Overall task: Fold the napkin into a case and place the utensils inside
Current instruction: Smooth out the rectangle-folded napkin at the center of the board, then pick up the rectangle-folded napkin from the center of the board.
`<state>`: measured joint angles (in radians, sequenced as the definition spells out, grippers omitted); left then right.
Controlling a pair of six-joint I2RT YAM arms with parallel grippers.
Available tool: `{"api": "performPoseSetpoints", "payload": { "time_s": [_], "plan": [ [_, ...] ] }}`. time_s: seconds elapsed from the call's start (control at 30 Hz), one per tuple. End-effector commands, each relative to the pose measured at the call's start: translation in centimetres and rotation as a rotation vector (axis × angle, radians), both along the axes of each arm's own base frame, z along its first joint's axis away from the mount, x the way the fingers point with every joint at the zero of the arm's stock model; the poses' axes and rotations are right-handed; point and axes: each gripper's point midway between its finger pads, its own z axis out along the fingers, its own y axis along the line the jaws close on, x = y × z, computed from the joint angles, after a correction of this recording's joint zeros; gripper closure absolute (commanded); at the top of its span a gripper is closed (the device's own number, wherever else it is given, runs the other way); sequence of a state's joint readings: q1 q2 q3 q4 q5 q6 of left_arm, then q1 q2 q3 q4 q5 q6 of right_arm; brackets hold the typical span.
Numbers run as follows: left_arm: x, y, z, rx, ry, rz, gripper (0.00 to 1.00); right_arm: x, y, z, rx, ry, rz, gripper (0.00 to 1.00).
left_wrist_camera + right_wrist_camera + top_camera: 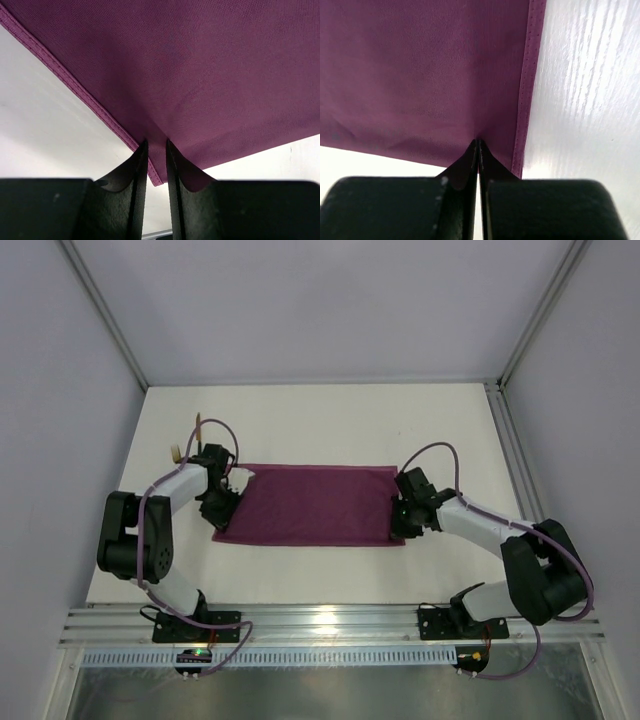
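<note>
The magenta-purple napkin (310, 505) lies flat on the white table as a wide rectangle. My left gripper (224, 506) sits at its left end. In the left wrist view its jaws (156, 145) stand a narrow gap apart astride a hemmed corner of the napkin (200, 75), so the gripper is nearly shut. My right gripper (398, 522) sits at the right end near the front corner. It is shut (479, 143) on a pinch of napkin (420, 75) just inside the hem. The utensils (201, 426) show as thin gold pieces beyond the left arm, partly hidden by it.
The white table (320, 425) is walled by grey panels at the back and both sides. A metal rail (330, 625) with both arm bases runs along the near edge. A purple cable (215, 430) loops over the left wrist.
</note>
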<state>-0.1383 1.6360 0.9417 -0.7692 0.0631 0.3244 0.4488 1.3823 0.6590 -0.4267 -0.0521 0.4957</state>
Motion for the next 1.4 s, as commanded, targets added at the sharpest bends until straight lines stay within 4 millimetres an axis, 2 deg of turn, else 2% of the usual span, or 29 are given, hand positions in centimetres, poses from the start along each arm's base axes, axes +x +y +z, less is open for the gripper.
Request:
{"api": "performPoseSetpoints", "payload": {
  "time_s": [0.0,0.07,0.1,0.23,0.37,0.4,0.5,0.57,0.63,0.67,0.8,0.93,1.23,1.33,1.37],
  "plan": [
    [0.7,0.8,-1.5,0.039,-0.017,-0.005,0.77,0.6,-0.2,-0.5,-0.004,-0.007,-0.079,0.96],
    [0.6,0.5,-1.7,0.026,-0.01,-0.005,0.78,0.0,-0.7,-0.1,-0.018,0.001,-0.092,0.96],
    [0.4,0.3,-1.7,0.013,-0.01,-0.007,0.78,0.4,-1.5,0.2,-0.058,-0.025,-0.116,0.96],
    [0.3,-0.3,-1.0,-0.029,-0.031,-0.016,0.77,0.4,-2.5,2.8,-0.077,-0.073,-0.149,0.96],
    [0.5,-0.9,0.6,-0.065,-0.068,-0.029,0.73,-0.2,-2.8,4.2,-0.055,-0.091,-0.186,0.78],
    [0.4,-0.9,1.2,-0.07,-0.081,-0.031,0.73,-0.4,-2.8,4.2,-0.046,-0.088,-0.209,0.67],
    [0.4,-0.5,1.9,-0.049,-0.103,-0.031,0.72,-1.2,-3.1,3.2,-0.03,-0.068,-0.255,0.51],
    [0.4,-0.2,2.2,-0.039,-0.115,-0.029,0.72,-1.6,-2.8,2.3,0.011,-0.048,-0.267,0.48],
    [0.5,0.3,2.3,-0.025,-0.123,-0.018,0.71,-1.1,-2.6,1.9,0.055,-0.056,-0.304,0.47],
    [0.4,0.5,2.2,-0.019,-0.125,-0.012,0.71,-1.6,-2.5,1.2,0.072,-0.038,-0.309,0.46],
    [0.5,1.3,1.8,0.007,-0.134,0.004,0.72,-1.2,-2.6,0.3,0.099,-0.04,-0.362,0.47],
    [0.6,1.3,1.7,0.003,-0.135,0.007,0.72,-2.0,-2.0,-0.3,0.134,-0.002,-0.367,0.54],
    [0.7,1.3,1.2,-0.006,-0.129,0.003,0.71,-1.9,-2.3,-0.2,0.134,-0.023,-0.398,0.75],
    [0.9,1.1,1.5,-0.051,-0.13,0.02,0.71,-1.5,-2.2,0.3,0.134,-0.035,-0.385,0.86],
    [0.8,1.3,1.6,-0.062,-0.126,0.033,0.71,-1.4,-2.8,0.3,0.103,-0.042,-0.386,0.92]
  ]
}}
